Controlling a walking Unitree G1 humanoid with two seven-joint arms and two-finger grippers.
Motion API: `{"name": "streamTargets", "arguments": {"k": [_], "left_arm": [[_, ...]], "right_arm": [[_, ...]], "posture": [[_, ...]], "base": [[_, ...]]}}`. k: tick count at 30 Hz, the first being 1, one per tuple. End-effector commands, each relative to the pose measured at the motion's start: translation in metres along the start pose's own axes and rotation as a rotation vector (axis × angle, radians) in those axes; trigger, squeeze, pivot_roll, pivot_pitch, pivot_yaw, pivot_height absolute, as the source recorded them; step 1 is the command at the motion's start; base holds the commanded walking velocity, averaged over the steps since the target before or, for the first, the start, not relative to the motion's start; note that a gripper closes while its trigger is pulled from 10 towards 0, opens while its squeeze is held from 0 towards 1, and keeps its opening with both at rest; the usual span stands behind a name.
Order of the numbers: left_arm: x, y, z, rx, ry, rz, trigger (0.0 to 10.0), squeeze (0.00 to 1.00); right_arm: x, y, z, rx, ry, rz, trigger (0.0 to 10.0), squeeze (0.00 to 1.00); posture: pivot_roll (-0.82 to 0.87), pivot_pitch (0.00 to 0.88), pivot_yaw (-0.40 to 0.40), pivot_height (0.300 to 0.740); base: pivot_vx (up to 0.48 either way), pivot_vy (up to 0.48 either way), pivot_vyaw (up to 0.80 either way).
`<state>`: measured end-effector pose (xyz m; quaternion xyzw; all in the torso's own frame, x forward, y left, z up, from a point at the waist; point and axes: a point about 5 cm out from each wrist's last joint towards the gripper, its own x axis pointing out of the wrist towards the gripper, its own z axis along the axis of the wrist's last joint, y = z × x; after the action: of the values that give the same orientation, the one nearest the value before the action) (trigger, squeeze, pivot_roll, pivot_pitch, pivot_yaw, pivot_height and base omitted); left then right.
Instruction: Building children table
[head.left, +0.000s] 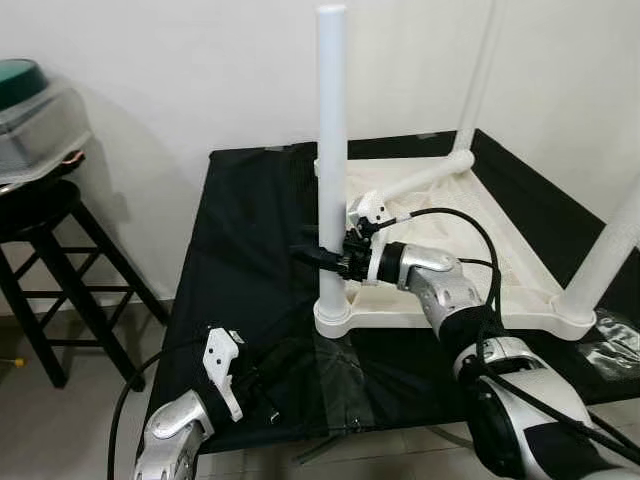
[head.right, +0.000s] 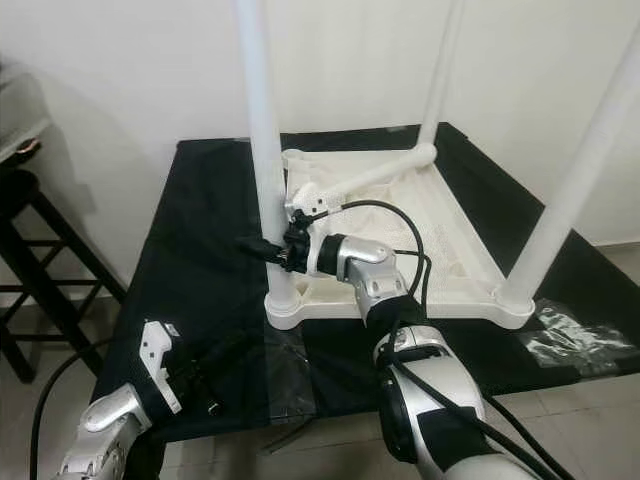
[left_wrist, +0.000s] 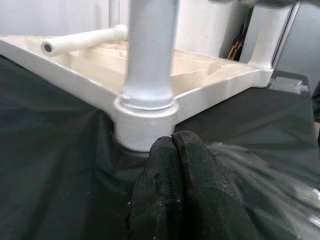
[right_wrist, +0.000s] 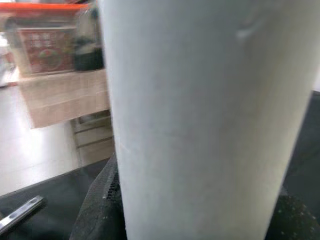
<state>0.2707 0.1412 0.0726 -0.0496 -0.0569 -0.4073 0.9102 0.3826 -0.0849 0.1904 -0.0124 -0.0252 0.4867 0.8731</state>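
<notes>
A white children's table (head.left: 470, 312) lies upside down on a black cloth. Three legs stand upright in its corners: a near-left leg (head.left: 331, 150), a right one (head.left: 610, 250) and a far one (head.left: 480, 70). Another leg (head.left: 420, 178) lies loose inside the upturned top. My right gripper (head.left: 318, 256) is shut on the near-left leg (right_wrist: 210, 120), a little above its socket (left_wrist: 145, 120). My left gripper (head.left: 265, 390) hangs low over the cloth in front of that corner. Its fingers (left_wrist: 180, 190) are pressed together with nothing between them and point at the socket.
A black stool (head.left: 40, 230) stands to the left, carrying a clear plastic box with a green lid (head.left: 30, 110). A crumpled plastic bag (head.left: 615, 340) lies on the cloth at the right. A white wall is close behind. The cloth's front edge (head.left: 330, 432) runs near my arms.
</notes>
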Motion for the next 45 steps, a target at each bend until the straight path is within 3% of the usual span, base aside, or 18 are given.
{"name": "streamTargets", "arguments": {"k": [1, 2, 3, 4, 5, 6, 7, 8, 19, 20, 21, 22, 32, 33, 42, 43, 44, 45], "left_arm": [[-0.007, 0.0, -0.004, -0.004, 0.016, 0.001, 10.0, 0.0], [-0.007, 0.0, -0.004, -0.004, 0.016, 0.001, 10.0, 0.0], [-0.008, 0.0, -0.004, -0.004, 0.016, 0.001, 10.0, 0.0], [-0.008, 0.0, -0.004, -0.004, 0.016, 0.001, 10.0, 0.0], [-0.008, 0.001, -0.004, -0.004, 0.018, -0.001, 10.0, 0.0], [-0.009, 0.002, -0.004, -0.002, 0.02, -0.001, 10.0, 0.0], [-0.009, 0.002, -0.004, -0.002, 0.02, -0.001, 10.0, 0.0], [-0.009, 0.002, -0.004, -0.001, 0.021, -0.002, 10.0, 0.0], [-0.009, 0.006, -0.002, -0.004, 0.017, 0.001, 10.0, 0.0], [-0.008, 0.005, -0.002, -0.003, 0.015, 0.0, 10.0, 0.0], [-0.007, 0.005, -0.002, -0.003, 0.014, -0.002, 10.0, 0.0], [-0.006, 0.004, -0.002, -0.001, 0.012, -0.003, 10.0, 0.0], [-0.003, 0.002, 0.0, 0.003, 0.004, -0.006, 10.0, 0.0], [0.0, -0.001, -0.001, 0.004, 0.004, -0.015, 10.0, 0.0], [0.006, -0.008, -0.002, 0.003, -0.008, -0.02, 10.0, 0.0], [0.006, -0.009, -0.003, -0.009, -0.01, -0.022, 10.0, 0.0], [0.006, -0.009, -0.003, -0.009, -0.01, -0.022, 10.0, 0.0], [0.005, -0.009, -0.004, -0.017, -0.01, -0.023, 10.0, 0.0]], "right_arm": [[-0.003, -0.004, -0.031, 0.031, 0.051, -0.48, 0.0, 0.0], [-0.003, -0.004, -0.031, 0.031, 0.051, -0.48, 0.0, 0.0], [-0.012, 0.003, -0.054, 0.072, 0.09, -0.705, 0.0, 0.0], [-0.012, 0.003, -0.054, 0.072, 0.09, -0.705, 0.0, 0.0], [-0.013, 0.027, -0.076, 0.113, 0.124, -0.761, 0.0, 0.0], [-0.008, 0.05, -0.091, 0.161, 0.136, -0.723, 0.0, 0.0], [-0.008, 0.05, -0.091, 0.161, 0.136, -0.723, 0.0, 0.0], [-0.003, 0.066, -0.097, 0.196, 0.13, -0.648, 0.0, 0.0], [0.004, 0.055, -0.084, 0.147, 0.12, -0.675, 0.0, 0.0], [0.005, 0.056, -0.082, 0.127, 0.134, -0.667, 10.0, 0.0], [0.005, 0.057, -0.081, 0.113, 0.144, -0.663, 10.0, 0.0], [0.005, 0.056, -0.076, 0.103, 0.127, -0.618, 10.0, 1.0], [0.005, 0.036, -0.038, 0.084, -0.043, -0.359, 10.0, 1.0], [0.0, 0.026, -0.019, 0.026, -0.079, -0.133, 10.0, 0.0], [-0.014, 0.02, -0.02, -0.026, 0.087, 0.218, 9.6, 0.0], [-0.014, 0.017, -0.017, -0.018, 0.112, 0.255, 3.9, 0.0], [-0.014, 0.017, -0.017, -0.018, 0.112, 0.255, 3.9, 0.0], [-0.014, 0.016, -0.015, -0.011, 0.121, 0.277, 0.0, 0.0]], "posture": [[0.08, 0.0, -0.056, 0.74], [0.08, 0.0, -0.056, 0.74], [0.08, 0.0, -0.057, 0.74], [0.08, 0.0, -0.057, 0.74], [0.08, 0.0, -0.063, 0.74], [0.06, 0.0, -0.06, 0.74], [0.06, 0.0, -0.06, 0.74], [0.06, 0.0, -0.06, 0.74], [0.05, 0.0, -0.029, 0.74], [0.06, 0.0, -0.024, 0.74], [0.06, 0.0, -0.024, 0.74], [0.06, 0.0, -0.018, 0.74], [0.08, 0.0, -0.002, 0.74], [0.11, 0.0, -0.024, 0.74], [0.12, 0.0, -0.012, 0.74], [0.11, 0.0, 0.005, 0.74], [0.11, 0.0, 0.005, 0.74], [0.12, 0.0, 0.011, 0.74]], "base": [[0.0, 0.0, 0.0], [0.0, 0.0, 0.0], [0.0, 0.0, 0.0], [0.0, 0.0, 0.0], [0.0, 0.0, 0.0], [0.0, 0.0, 0.0], [0.0, 0.0, 0.0], [0.0, 0.0, 0.0], [0.0, 0.0, 0.0], [0.0, 0.0, 0.0], [0.0, 0.0, 0.0], [0.0, 0.0, 0.0], [0.0, 0.0, 0.0], [0.0, 0.0, 0.0], [0.0, 0.0, 0.0], [0.0, 0.0, 0.0], [0.0, 0.0, 0.0], [0.0, 0.0, 0.0]]}}
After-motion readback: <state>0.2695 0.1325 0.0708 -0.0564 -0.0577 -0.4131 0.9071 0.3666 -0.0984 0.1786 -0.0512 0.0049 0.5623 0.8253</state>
